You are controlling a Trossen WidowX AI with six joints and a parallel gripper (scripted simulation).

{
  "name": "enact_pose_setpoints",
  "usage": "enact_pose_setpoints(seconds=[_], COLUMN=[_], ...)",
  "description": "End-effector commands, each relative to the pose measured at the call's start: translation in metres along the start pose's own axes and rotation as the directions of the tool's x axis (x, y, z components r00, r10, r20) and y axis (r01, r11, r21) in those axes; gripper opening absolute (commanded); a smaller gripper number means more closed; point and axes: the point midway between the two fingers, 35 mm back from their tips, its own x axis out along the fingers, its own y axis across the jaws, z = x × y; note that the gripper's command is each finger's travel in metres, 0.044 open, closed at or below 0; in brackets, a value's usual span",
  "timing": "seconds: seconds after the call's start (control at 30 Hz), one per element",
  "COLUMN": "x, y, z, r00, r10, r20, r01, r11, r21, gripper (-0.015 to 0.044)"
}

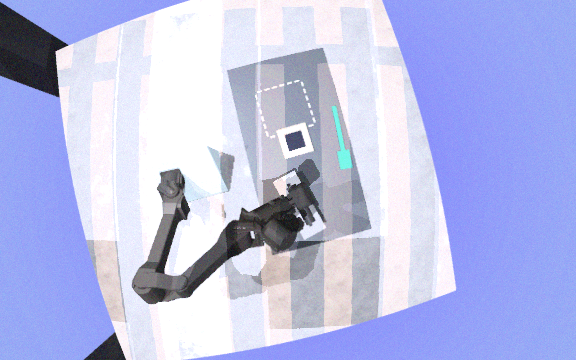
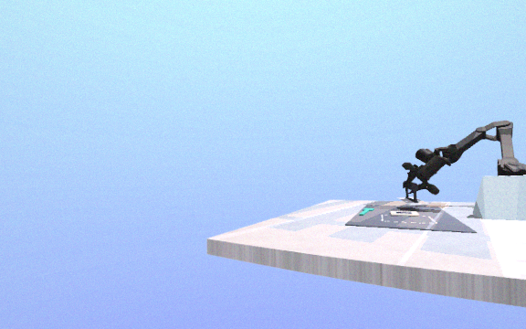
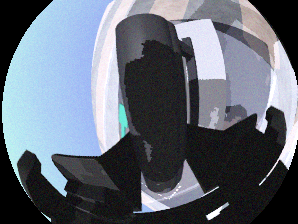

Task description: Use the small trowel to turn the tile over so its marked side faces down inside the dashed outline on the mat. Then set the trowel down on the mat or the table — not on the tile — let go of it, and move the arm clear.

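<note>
The small trowel (image 1: 314, 229) (image 2: 411, 200) (image 3: 155, 90) has a dark handle and a pale, long flat blade. My gripper (image 1: 300, 198) (image 2: 410, 185) (image 3: 154, 128) is shut on its handle and holds the blade low over the mat's near end, apart from the tile. The arm hides the blade's middle in the top view. The white tile (image 1: 295, 141) (image 2: 404, 213) lies flat with its dark square mark up. Its upper edge overlaps the lower line of the dashed outline (image 1: 301, 81); most of the tile is outside it.
A teal long-handled tool (image 1: 344, 159) (image 2: 365, 211) (image 3: 123, 117) lies along the right side of the grey mat (image 1: 338, 200). A pale block (image 1: 208, 175) (image 2: 510, 196) is by the arm's base, left of the mat. Shadows fall near the gripper.
</note>
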Motion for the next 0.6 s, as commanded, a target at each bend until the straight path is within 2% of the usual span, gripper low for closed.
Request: enact_pose_setpoints(seconds=[0.0,0.37,0.57], x=[0.011,0.03,0.031], y=[0.015,0.044,0.045], z=[-0.008,-0.023,-0.024], r00=[0.999,0.987,0.986], r10=[0.012,0.029,0.03], r20=[0.04,0.159,0.166], r01=[-0.013,-0.047,-0.05], r11=[1.0,0.993,0.992], r21=[0.022,0.109,0.115], gripper=[0.0,0.0,0.0])
